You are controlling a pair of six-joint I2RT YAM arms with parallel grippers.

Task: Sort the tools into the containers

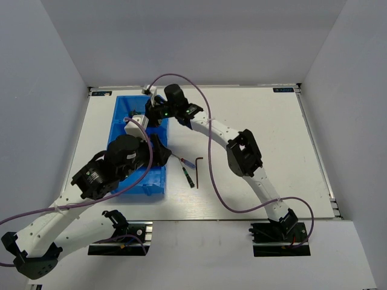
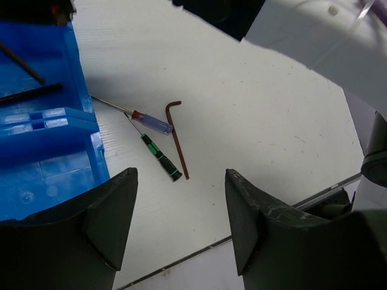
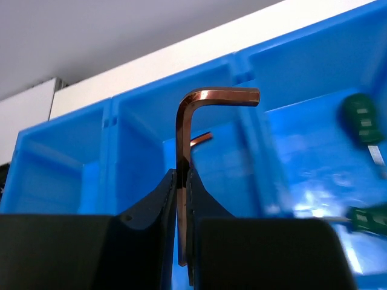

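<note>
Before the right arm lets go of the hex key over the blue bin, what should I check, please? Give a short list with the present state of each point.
1. Right gripper grips the held hex key: ok, fingers shut on its upright long leg.
2. Held key is above the compartment with the binned hex key: cannot tell; that compartment shows only behind it.
3. Binned green screwdrivers have a separate compartment of the blue bin: ok.
4. Left gripper is free: ok, open and empty.
5. Table is sorted: not ok; a loose hex key, blue-handled screwdriver and loose green screwdriver lie there.
</note>
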